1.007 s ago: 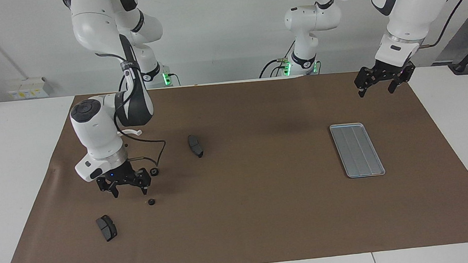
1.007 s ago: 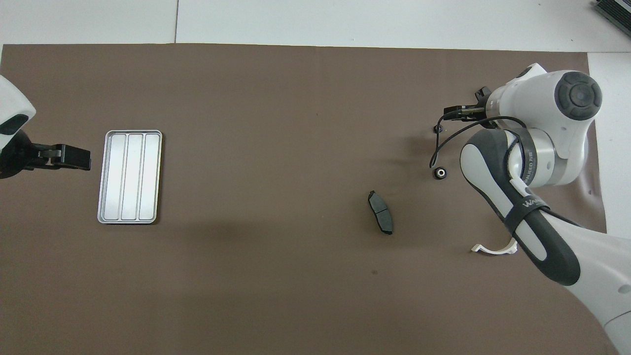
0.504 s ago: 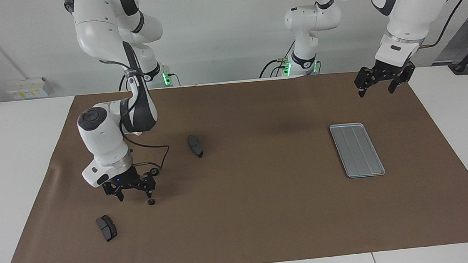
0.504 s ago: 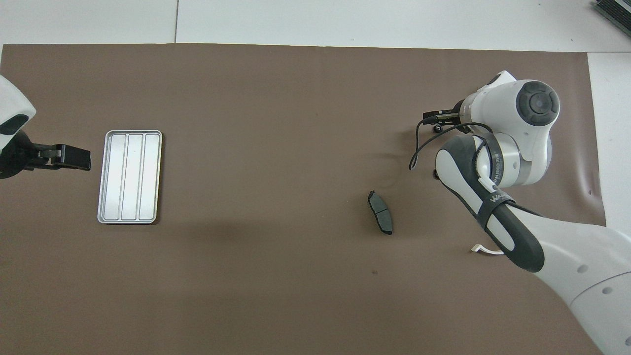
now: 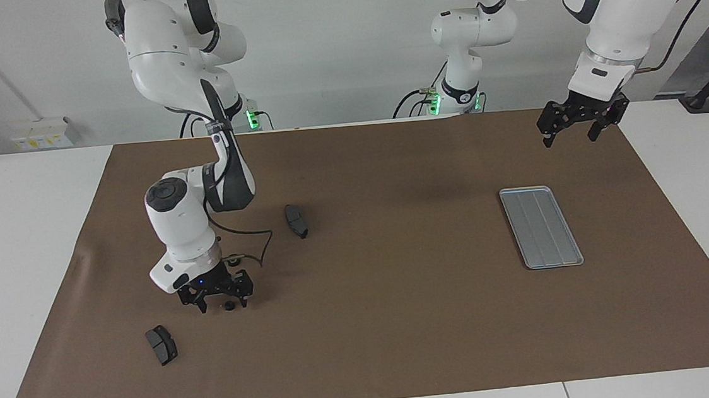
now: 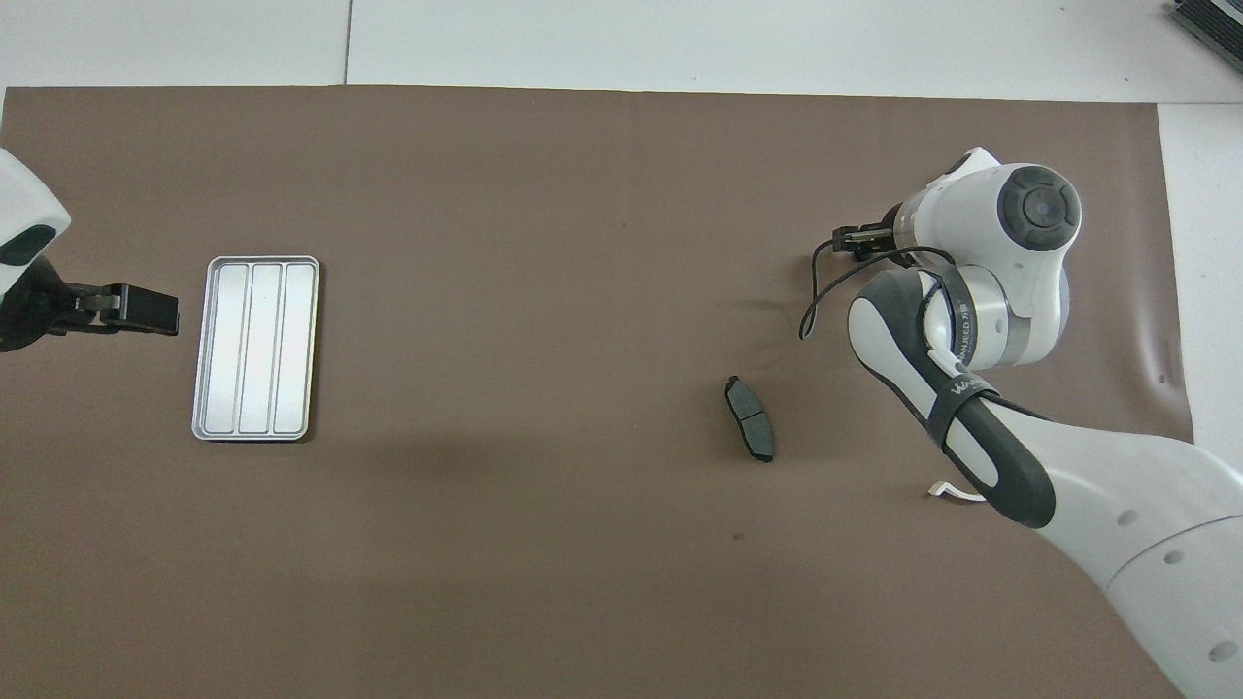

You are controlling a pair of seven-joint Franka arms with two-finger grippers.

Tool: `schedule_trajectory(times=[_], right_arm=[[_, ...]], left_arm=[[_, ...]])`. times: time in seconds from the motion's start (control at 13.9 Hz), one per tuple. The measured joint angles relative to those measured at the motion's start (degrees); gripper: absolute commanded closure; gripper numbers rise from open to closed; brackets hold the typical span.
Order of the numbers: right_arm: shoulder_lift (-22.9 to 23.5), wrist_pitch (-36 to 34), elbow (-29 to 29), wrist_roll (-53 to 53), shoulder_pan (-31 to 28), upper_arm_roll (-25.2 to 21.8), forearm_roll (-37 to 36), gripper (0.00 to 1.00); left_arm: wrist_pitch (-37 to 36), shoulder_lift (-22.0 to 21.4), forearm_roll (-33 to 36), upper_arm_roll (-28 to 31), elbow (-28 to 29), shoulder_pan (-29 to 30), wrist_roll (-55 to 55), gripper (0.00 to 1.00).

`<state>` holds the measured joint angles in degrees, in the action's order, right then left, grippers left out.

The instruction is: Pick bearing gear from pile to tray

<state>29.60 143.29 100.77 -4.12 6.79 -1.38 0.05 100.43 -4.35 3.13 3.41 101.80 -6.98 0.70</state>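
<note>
White walls are backing a white bench (image 5: 17,251) that is carrying a wide brown mat (image 5: 402,322). At the right arm's end of it the pile is lying scattered: a dark brake pad (image 5: 161,344) farthest from the robots, and a second brake pad (image 5: 296,220) lying nearer to them, toward the middle of the mat. Between those the right end effector (image 5: 222,304) is standing low on the mat, straddling a small black bearing gear (image 5: 229,305), its fingers narrowing around the part; whether they are already gripping it I cannot tell. Well apart, toward the left arm's end, the tray (image 5: 541,227) is sitting with nothing in it. The left end effector (image 5: 569,134) is waiting in the air with its fingers wide, holding nothing. Judging from this, the pick is only beginning; the lift, the carry and the drop into the tray are all remaining.
</note>
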Motion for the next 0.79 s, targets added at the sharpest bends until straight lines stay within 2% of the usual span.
schedule_trajectory(times=[0.5,0.79], right_arm=[[0.38,-0.92,0.65,0.00,0.01,-0.12,-0.02,0.41],[0.32,-1.22,0.55,0.01,-0.05,-0.22,-0.08,0.54]], left_arm=[[0.00,0.00,0.00,0.00,0.00,0.00,0.00,0.00],[0.00,0.00,0.00,0.00,0.00,0.00,0.00,0.00]])
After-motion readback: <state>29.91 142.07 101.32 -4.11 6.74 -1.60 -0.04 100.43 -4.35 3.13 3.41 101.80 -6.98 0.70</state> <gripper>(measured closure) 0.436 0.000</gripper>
